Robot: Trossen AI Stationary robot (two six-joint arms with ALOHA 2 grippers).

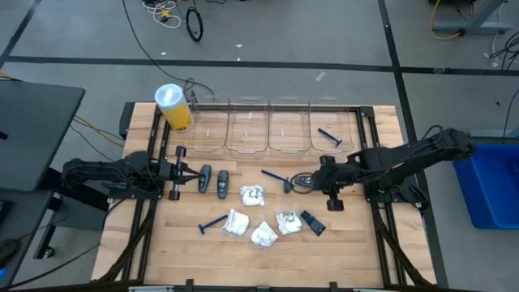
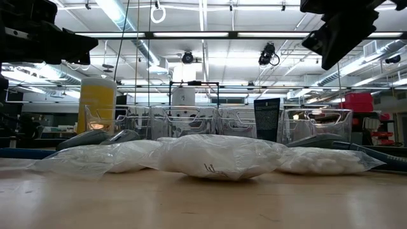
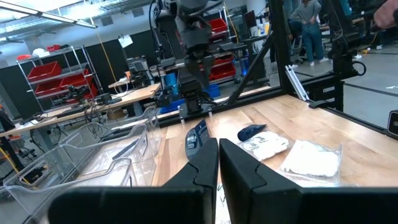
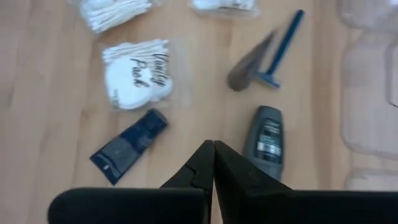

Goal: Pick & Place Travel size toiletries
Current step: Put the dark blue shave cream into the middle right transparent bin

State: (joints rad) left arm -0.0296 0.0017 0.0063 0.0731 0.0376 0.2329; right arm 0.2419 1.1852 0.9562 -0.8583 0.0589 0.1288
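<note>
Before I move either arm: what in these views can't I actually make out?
- Low view: the white packets fill the foreground and hide most items behind them.
- High view: the clear bins are too see-through to count walls; only one blue razor shows inside.
- Right wrist view: the top packets are cut off by the edge.
- Left wrist view: the dark tube is partly hidden.

The left gripper (image 3: 217, 163) has its fingers pressed together, holding nothing. Just beyond lies a dark bottle (image 3: 196, 135), then white packets (image 3: 311, 157) on the table (image 3: 336, 127). Clear bins (image 3: 106, 155) stand alongside. The right gripper (image 3: 194, 102) hangs far off.
</note>
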